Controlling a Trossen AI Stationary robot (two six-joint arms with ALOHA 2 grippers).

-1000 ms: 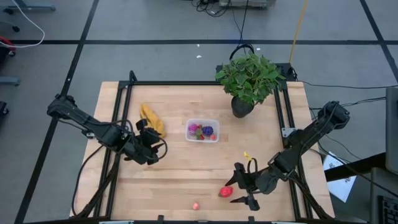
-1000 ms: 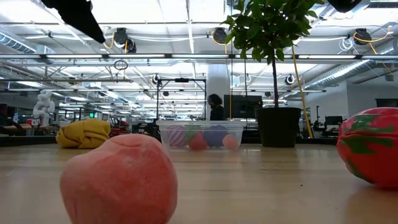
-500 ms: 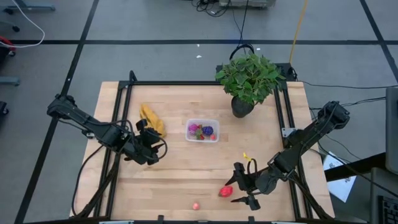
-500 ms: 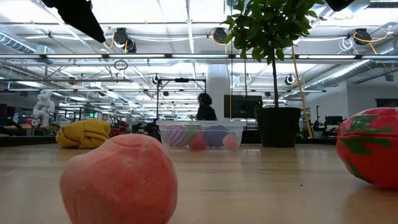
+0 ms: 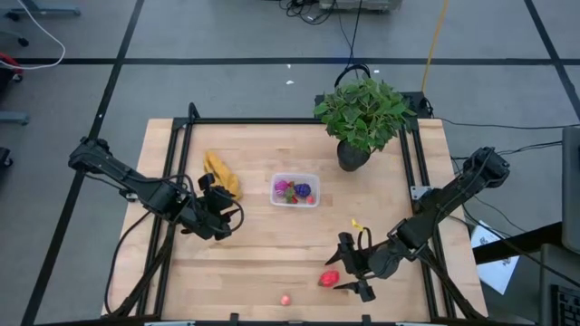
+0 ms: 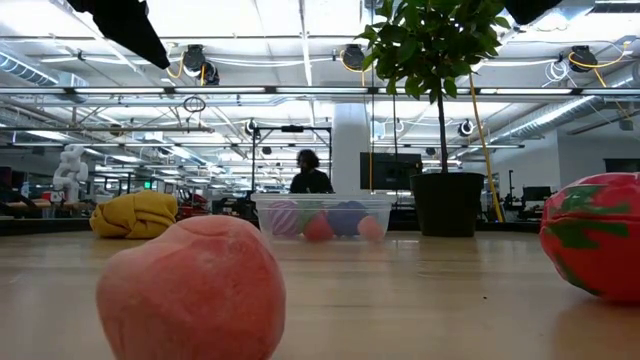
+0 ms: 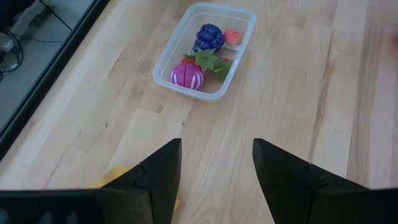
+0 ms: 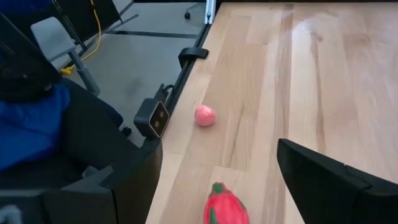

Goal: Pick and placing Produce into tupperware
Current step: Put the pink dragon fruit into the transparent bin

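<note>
Red toy fruit (image 5: 329,279) is lying near the tabletop's front edge, just beside the wide-open, empty right pincer (image 5: 350,274); closing off-centre risks knocking it off, away from the tupperware (image 5: 295,190) mid-tabletop.

The table (image 5: 272,244) is light wood with pale grain lines, and its frame (image 5: 272,121) is black. The box (image 7: 239,18) is clear and colourless. Inside it are a magenta piece (image 7: 186,76) with white stripes, a dark purple bumpy one (image 7: 209,36), a small salmon-pink one (image 7: 232,36) and green leaves (image 7: 208,60). On the wood lies a red fruit (image 8: 225,208) with green marks, and a pink ball (image 8: 204,115). The cloth is yellow. The plant (image 5: 362,109) is green in a black pot (image 5: 352,158). Both arms are black. The floor (image 5: 227,36) is grey with dark lines.
</note>
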